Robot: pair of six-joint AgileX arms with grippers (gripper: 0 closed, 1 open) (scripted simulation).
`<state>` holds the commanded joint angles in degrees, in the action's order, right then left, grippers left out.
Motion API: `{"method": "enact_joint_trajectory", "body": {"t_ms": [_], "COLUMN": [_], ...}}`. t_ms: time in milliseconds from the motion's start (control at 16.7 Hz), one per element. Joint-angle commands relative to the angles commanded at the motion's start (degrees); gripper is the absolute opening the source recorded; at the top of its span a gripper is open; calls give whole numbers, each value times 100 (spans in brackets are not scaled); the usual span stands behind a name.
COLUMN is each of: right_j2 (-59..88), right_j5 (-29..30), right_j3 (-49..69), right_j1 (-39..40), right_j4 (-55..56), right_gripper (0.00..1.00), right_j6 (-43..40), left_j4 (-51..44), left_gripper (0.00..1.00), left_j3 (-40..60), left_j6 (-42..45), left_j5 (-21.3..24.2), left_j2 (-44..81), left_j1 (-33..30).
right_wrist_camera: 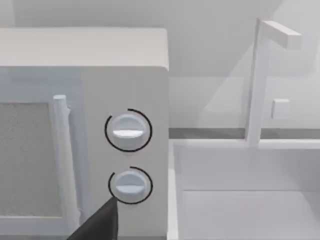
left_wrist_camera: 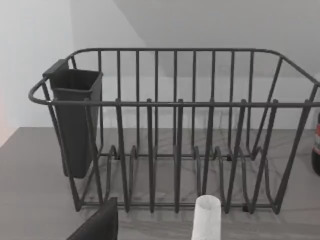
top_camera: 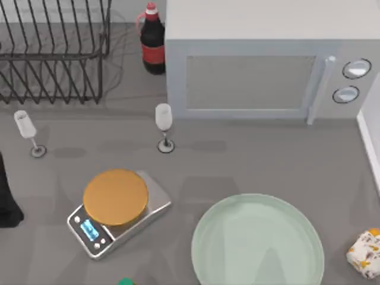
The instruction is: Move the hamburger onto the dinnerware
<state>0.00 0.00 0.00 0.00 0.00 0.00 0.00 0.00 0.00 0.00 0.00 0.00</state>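
The hamburger [top_camera: 365, 252], a small lump in white paper with yellow-orange speckles, lies at the table's front right edge. Just left of it, and apart from it, the dinnerware [top_camera: 258, 243] rests flat: a wide pale mint-green plate with nothing on it. My left arm [top_camera: 7, 199] stands as a dark shape at the table's left edge, far from both. A dark piece of my left gripper [left_wrist_camera: 97, 225] faces the dish rack [left_wrist_camera: 175, 125]. A dark piece of my right gripper [right_wrist_camera: 97, 222] faces the microwave's knobs [right_wrist_camera: 128, 131].
A silver scale [top_camera: 119, 211] with an orange-brown disc sits left of the plate. Two wine glasses [top_camera: 163, 119] [top_camera: 25, 126] stand mid-table and at the left. A cola bottle [top_camera: 152, 41], a wire dish rack [top_camera: 53, 53] and a microwave [top_camera: 261, 65] line the back.
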Motion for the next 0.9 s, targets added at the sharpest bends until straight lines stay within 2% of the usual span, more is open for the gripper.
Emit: {"method": "enact_joint_trajectory", "body": {"t_ms": [180,420,900], "right_j2": [69,922,4907], "right_j5": [2,8,5], "right_j3": [56,668,2771], "right_j1": [20,257,1117], "right_j4": [-62,-749,-3304], "right_gripper": [100,100,100], "right_j6": [-19,-232,-979], "left_j4": [0,0,0], "left_gripper": [100,100,100], "left_j3": [0,0,0], "left_j6": [0,0,0], "left_j5": [0,0,0], "left_j2": [0,0,0], "left_j1": [0,0,0]}}
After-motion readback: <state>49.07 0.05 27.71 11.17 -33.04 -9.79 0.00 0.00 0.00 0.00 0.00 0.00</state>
